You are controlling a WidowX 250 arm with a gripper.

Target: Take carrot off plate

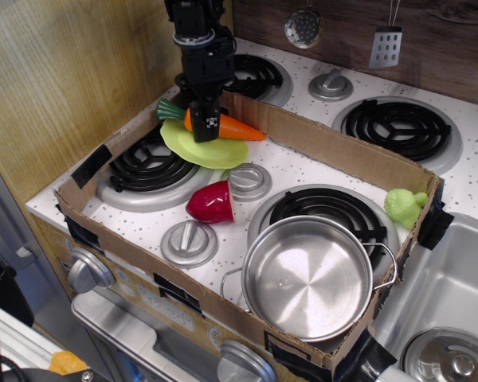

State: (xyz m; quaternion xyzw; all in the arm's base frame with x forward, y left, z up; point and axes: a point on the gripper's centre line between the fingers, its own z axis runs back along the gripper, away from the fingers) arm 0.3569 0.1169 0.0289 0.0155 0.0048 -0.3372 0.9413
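The orange carrot (pixel 236 128) with its dark green top (pixel 169 110) lies across the pale yellow-green plate (pixel 215 153), at the back left of the cardboard tray. My black gripper (pixel 205 126) comes down from above over the carrot's thick middle, fingers on either side of it. The fingers hide that part of the carrot. I cannot tell whether the carrot is lifted clear of the plate.
A dark red toy vegetable (pixel 211 202) lies in front of the plate. A steel pot (pixel 307 277) stands at the front right. A green toy (pixel 405 206) sits at the tray's right wall. Grey knob discs (pixel 189 242) and black burners (pixel 150 162) cover the stove top inside the cardboard tray (pixel 319 140).
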